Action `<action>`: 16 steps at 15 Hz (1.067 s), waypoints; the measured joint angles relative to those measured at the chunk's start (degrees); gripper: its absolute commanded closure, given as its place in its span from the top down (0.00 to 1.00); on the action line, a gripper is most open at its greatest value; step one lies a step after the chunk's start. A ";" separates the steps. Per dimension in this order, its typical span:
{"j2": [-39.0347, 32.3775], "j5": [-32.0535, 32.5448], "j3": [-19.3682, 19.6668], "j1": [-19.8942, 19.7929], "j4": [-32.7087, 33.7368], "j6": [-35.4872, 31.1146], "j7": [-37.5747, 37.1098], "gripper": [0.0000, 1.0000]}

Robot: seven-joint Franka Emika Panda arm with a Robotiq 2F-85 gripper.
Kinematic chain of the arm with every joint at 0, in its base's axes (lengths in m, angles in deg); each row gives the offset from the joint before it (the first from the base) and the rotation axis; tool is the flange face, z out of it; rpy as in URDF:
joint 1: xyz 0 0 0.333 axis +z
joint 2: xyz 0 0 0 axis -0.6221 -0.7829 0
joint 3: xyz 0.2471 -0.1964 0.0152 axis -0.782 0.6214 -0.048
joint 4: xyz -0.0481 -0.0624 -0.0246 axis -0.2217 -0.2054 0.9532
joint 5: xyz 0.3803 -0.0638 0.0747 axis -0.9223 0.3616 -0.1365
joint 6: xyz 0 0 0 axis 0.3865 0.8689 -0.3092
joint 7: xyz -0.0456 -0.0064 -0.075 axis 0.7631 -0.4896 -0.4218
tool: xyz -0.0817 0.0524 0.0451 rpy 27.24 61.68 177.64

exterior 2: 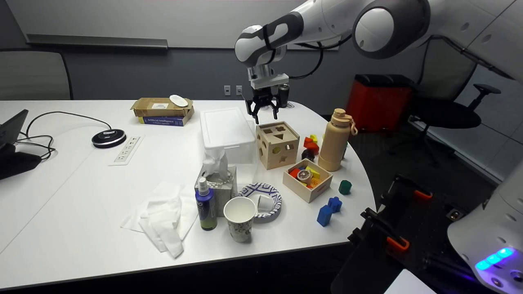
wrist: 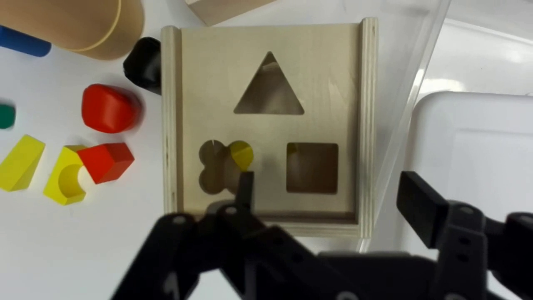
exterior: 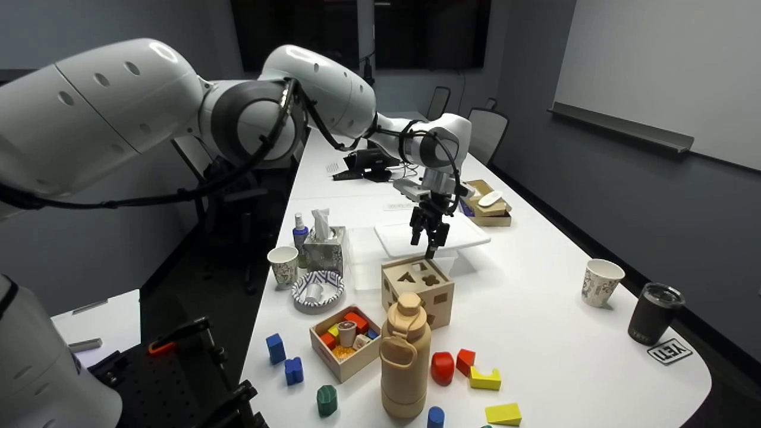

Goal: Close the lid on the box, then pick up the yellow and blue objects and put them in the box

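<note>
The pale wooden cube box (exterior: pixel 441 302) stands on the table, also in an exterior view (exterior 2: pixel 267 159). The lid (wrist: pixel 266 129) lies across its top between the raised rims, with a dark strip along the edge nearest my gripper. A yellow patch shows through its clover hole. My gripper (wrist: pixel 329 187) is open and empty above that edge; it shows in both exterior views (exterior: pixel 429 242) (exterior 2: pixel 266 118). A yellow arch block (exterior: pixel 485 380) and a yellow wedge (exterior: pixel 503 414) lie on the table. Blue blocks (exterior: pixel 276 349) (exterior: pixel 293 371) and a blue cylinder (exterior: pixel 436 418) lie near the table end.
A tan bottle (exterior: pixel 405 362) stands close to the box. A low wooden tray (exterior 2: pixel 308 195) holds several coloured pieces. A clear plastic bin with a white lid (exterior 2: pixel 226 126) adjoins the box. Red blocks (wrist: pixel 109 109) lie beside it. A tissue box (exterior: pixel 326 252) and cup (exterior: pixel 283 267) stand nearby.
</note>
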 measured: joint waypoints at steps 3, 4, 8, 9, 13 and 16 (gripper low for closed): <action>1.46 0.00 -0.33 0.26 -0.08 0.74 0.00 1.00; 2.54 0.00 -0.48 0.57 -0.89 0.74 0.00 1.00; 8.73 0.01 -1.42 2.70 -8.82 0.22 0.00 1.00; 10.16 0.00 -1.53 3.38 -11.26 -0.31 -0.03 1.00; 14.65 -0.54 -1.58 5.32 -21.23 -3.77 -1.28 1.00; 17.40 -2.42 -1.52 5.56 -28.91 -6.42 -3.91 1.00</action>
